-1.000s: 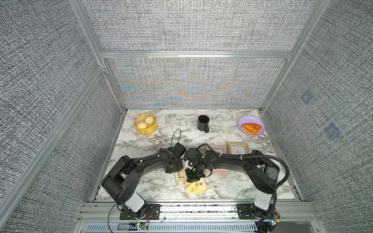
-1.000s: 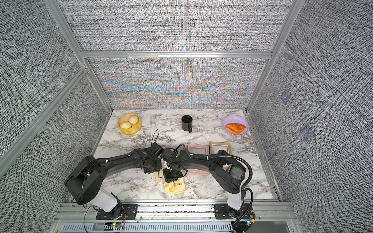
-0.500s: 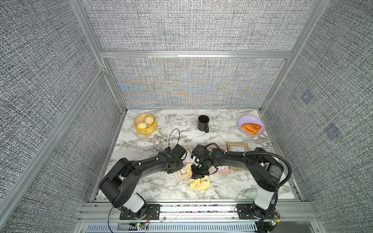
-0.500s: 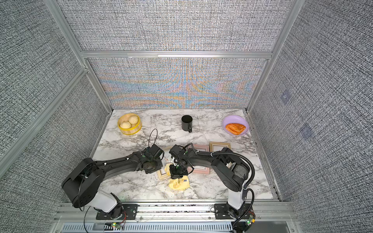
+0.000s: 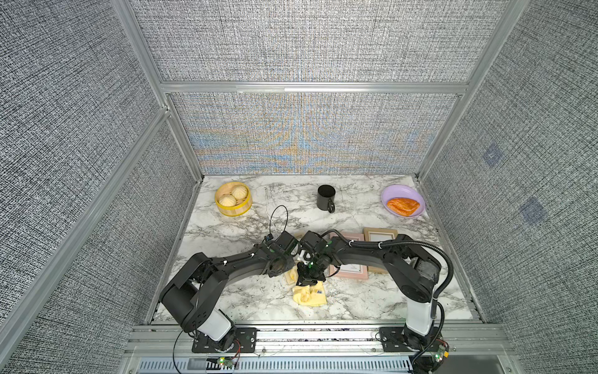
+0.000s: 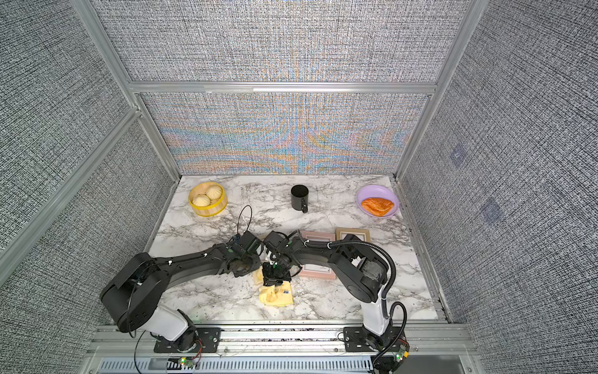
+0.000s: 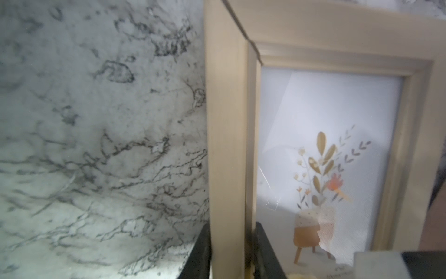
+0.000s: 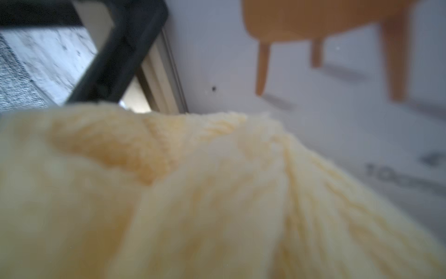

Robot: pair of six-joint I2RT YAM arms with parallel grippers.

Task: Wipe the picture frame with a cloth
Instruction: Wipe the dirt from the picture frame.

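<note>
The picture frame, pale wood around a glazed flower print, is close to the middle of the desk's near edge, and the yellow cloth trails from it toward that edge. The left gripper is closed narrowly on one side rail. The right gripper is clamped tight on a bunch of cloth laid against the glass. The frame looks light and rigid and its pane slick and breakable, so the wooden rail is the safe hold; the cloth is limp and gives. To the right lie a pink frame and a tan frame.
</note>
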